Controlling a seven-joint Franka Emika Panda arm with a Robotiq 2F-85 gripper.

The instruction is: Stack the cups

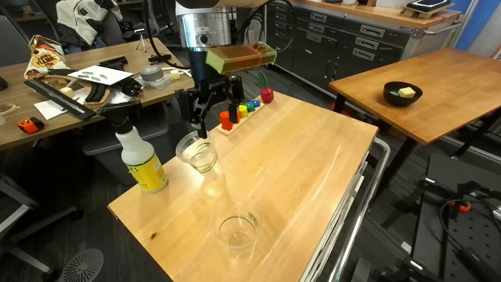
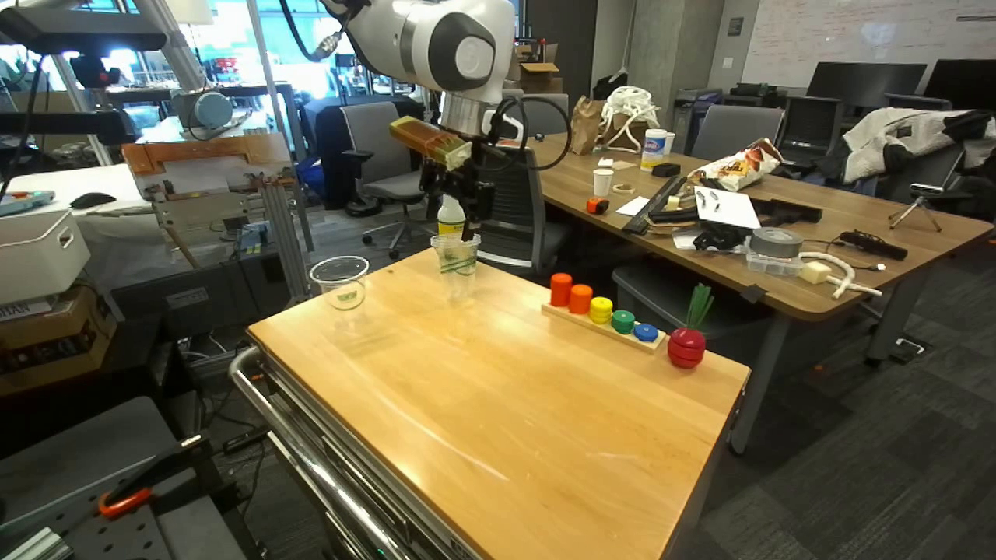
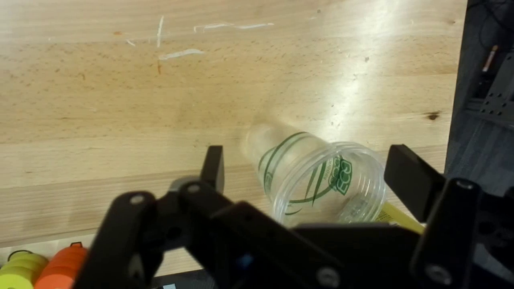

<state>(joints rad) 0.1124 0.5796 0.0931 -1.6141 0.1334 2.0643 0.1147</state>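
The pincer (image 1: 217,124) hangs spread above nested clear plastic cups (image 1: 203,159); 1 separate clear cup (image 1: 237,230) stands on the tabletop (image 1: 291,156).

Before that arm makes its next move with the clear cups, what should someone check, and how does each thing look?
1. Gripper open: ok; its fingers are well apart.
2. Nested cups upright: ok.
3. Lone cup stacked: not ok; it stands apart from the nested ones.
4. Fingers clear of the nested rims: cannot tell; one overlaps them in an exterior view.
5. Nested count known: cannot tell; the see-through walls blend.
6. Spray bottle apart from the cups: ok.
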